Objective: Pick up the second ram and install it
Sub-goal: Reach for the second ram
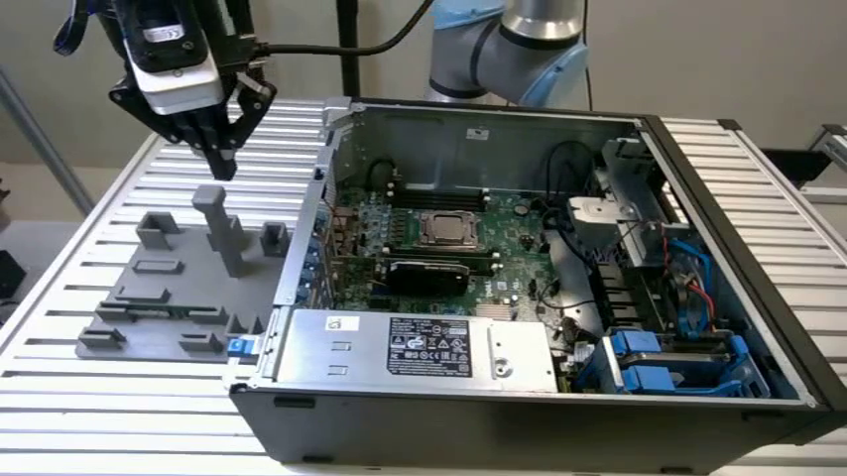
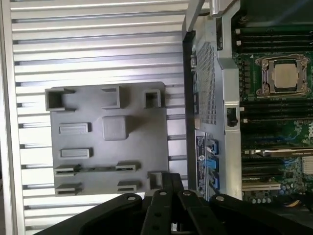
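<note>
The pincer (image 1: 220, 159) hangs with its jaws pressed together and empty over the grey holder (image 1: 159, 297). The ram (image 2: 95, 169) seems to be the thin strip standing edge-on in a slot below it. If the pincer came down closed or off-line, it could strike the stick.

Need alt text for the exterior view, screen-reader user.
The gripper hangs above a grey fixture tray on a slatted table, at the exterior view's left. Beside it an open computer case shows its green motherboard.
</note>
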